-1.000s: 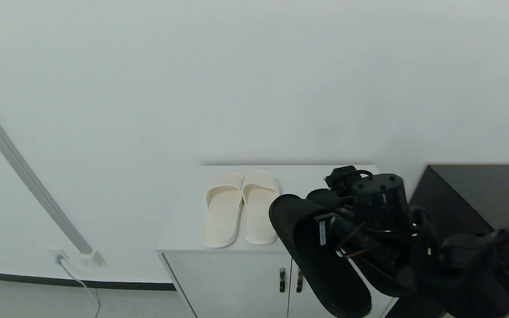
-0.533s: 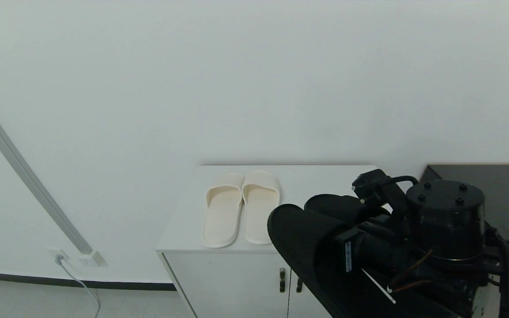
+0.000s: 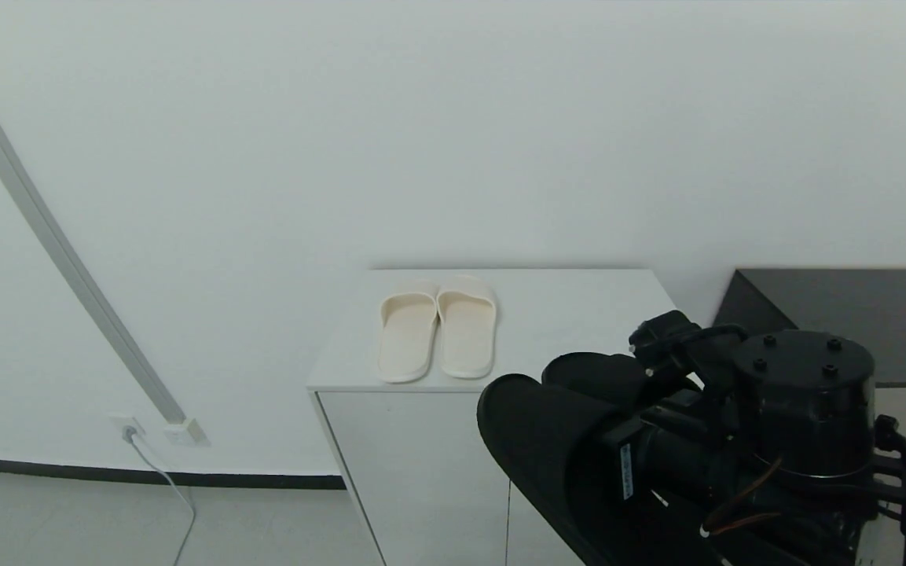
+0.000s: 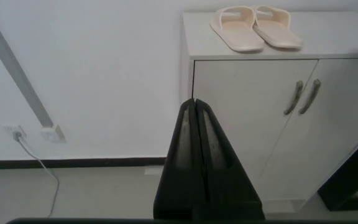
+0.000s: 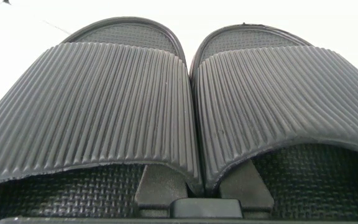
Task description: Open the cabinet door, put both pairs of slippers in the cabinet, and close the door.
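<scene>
Against the white wall (image 3: 453,118) stands a white cabinet (image 3: 421,464). Both its doors are shut, and their two handles (image 4: 301,97) sit side by side in the middle. On its top lies a pair of cream slippers (image 3: 438,328), close together. A black desk (image 3: 838,306) stands just beside the cabinet on the right. Low on the wall is a socket (image 3: 129,428) with a cable (image 3: 174,495) hanging to the grey floor (image 3: 67,519).

The right gripper (image 5: 194,183) is closed on the black slippers (image 3: 547,440). It pinches their two inner edges together. They hang in the air in front of the cabinet, near its right side. Their straps have thin ridges and the insides look bumpy.

The left gripper (image 4: 195,109) is closed tight with nothing in it, low down in front of the cabinet.
</scene>
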